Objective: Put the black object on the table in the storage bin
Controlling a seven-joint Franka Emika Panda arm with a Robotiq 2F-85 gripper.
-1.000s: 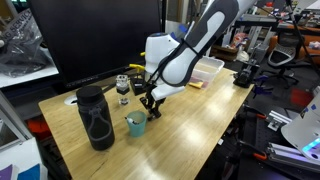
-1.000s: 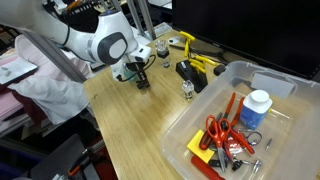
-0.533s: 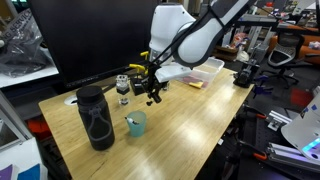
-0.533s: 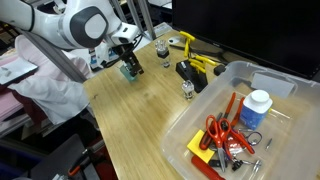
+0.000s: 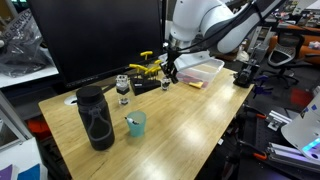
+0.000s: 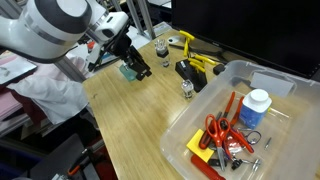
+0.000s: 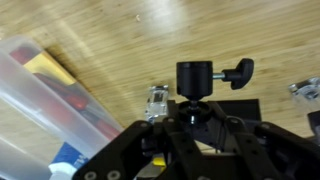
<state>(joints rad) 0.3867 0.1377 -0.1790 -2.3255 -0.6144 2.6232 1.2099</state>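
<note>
My gripper (image 7: 190, 118) is shut on the black object (image 7: 201, 78), a small dark lump with a side knob. It holds it in the air above the light wood table (image 7: 200, 30). In both exterior views the gripper (image 5: 170, 73) (image 6: 139, 69) hangs above the table (image 5: 190, 120) (image 6: 140, 125), and the black object is hard to make out between the fingers. The storage bin (image 5: 207, 67) (image 6: 236, 67), a clear whitish tub, stands beyond the gripper. It fills the left edge of the wrist view (image 7: 30, 75).
A tall black bottle (image 5: 95, 118) and a teal cup (image 5: 135, 124) stand at the near end. A flat black piece with yellow parts (image 5: 148, 68) (image 6: 190, 70) and a small clear item (image 6: 186, 91) (image 7: 155, 100) lie under the gripper. The bin holds red scissors (image 6: 225, 135) and a white jar (image 6: 257, 108).
The gripper has risen from the table beside the teal cup and swung across toward the storage bin, carrying the black object with it.
</note>
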